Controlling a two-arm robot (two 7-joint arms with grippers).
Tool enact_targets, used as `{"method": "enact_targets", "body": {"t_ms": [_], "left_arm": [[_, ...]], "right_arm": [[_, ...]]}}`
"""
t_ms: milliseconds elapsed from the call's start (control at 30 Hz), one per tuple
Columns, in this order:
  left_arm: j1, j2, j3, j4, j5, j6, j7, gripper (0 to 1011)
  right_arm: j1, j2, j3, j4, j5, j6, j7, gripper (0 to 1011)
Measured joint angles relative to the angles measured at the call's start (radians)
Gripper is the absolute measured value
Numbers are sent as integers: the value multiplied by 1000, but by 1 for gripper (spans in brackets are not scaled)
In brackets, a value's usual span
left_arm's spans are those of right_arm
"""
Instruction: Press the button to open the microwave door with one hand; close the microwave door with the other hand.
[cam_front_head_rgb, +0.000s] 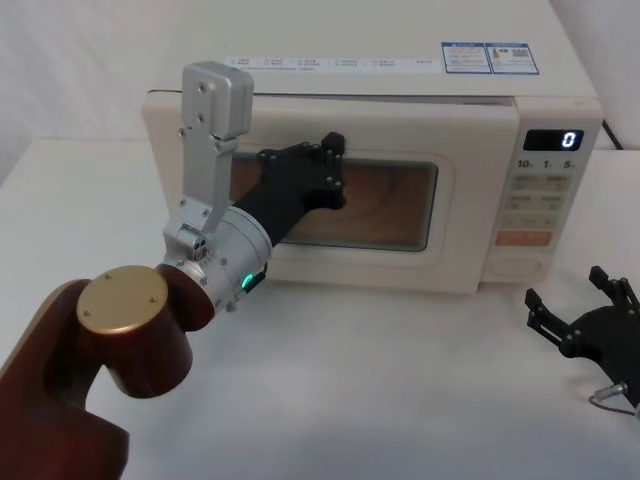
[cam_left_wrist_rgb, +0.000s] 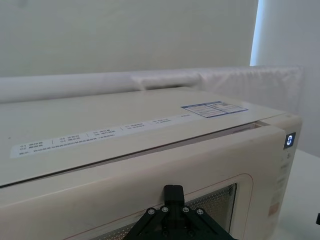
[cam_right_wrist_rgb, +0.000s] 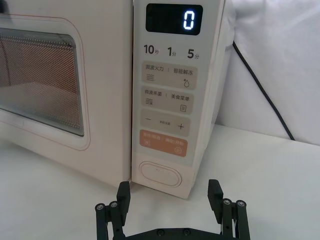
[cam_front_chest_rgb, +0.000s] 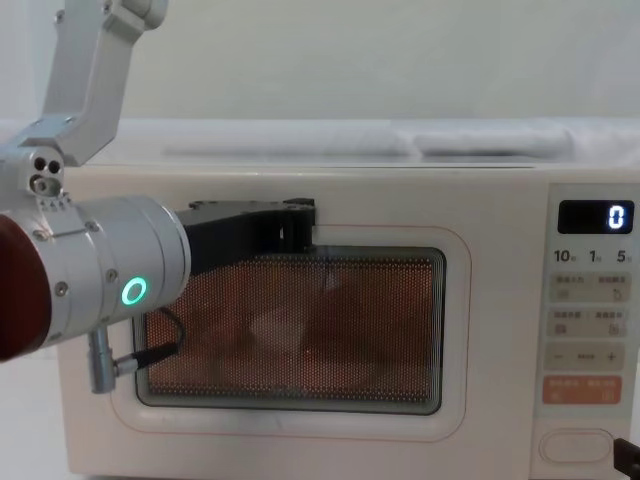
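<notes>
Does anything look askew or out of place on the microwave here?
The microwave door is not quite flush: in the head and left wrist views a thin gap runs along its top edge beside the control panel. The left gripper is at the door; the right gripper sits open near the panel.

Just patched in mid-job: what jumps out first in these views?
The left gripper is up against the microwave door, over the upper left of its window, and a thin gap shows along the door's top edge. The display glows "0" on the panel at the microwave's right. The right gripper sits low on the table, open, before the panel.
</notes>
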Motion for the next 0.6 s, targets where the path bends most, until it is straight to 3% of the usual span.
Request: {"method": "enact_targets", "body": {"t_ms": [600], "left_arm": [[-13,-29,-12,19,27,8,-1,0]], "right_arm": [[0,0,0,0,0,0,0,1002]]}}
